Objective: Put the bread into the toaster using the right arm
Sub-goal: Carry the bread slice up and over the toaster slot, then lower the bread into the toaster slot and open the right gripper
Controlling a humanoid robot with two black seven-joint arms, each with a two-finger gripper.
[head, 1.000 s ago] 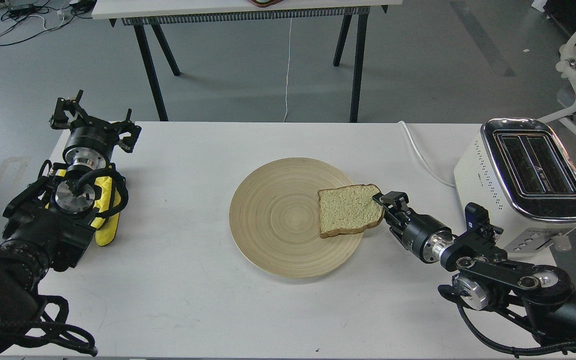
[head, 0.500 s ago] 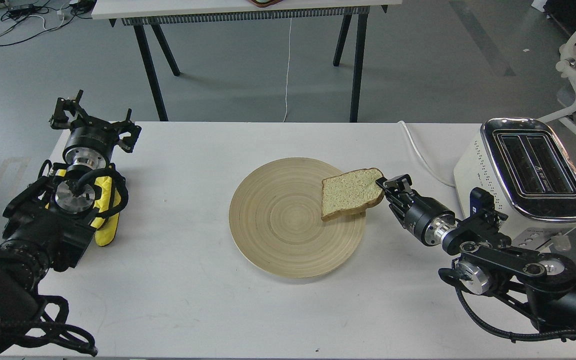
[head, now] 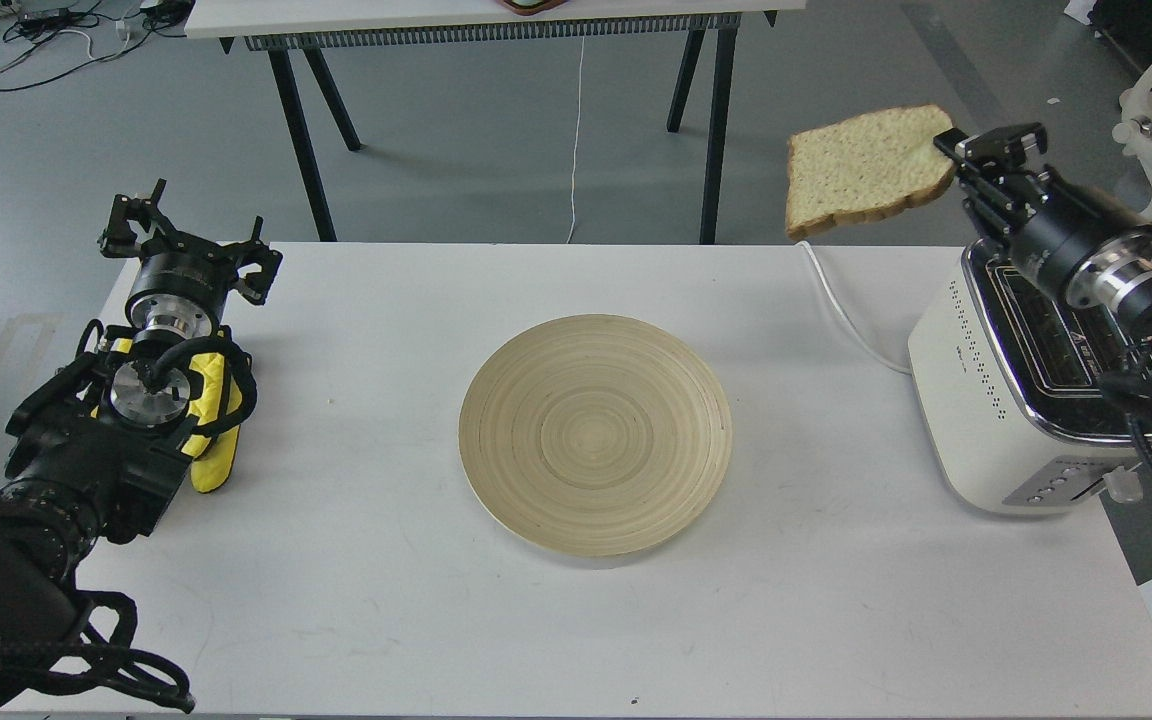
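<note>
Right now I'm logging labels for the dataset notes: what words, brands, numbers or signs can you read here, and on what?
None can be read.
Toaster: a small dark mark on its cream side, too small to read.
Toaster's front panel: buttons show, any markings blurred.
Right hand, shut on the bread: no lettering legible.
Left hand: no text visible.
Plate: plain, unmarked.
</note>
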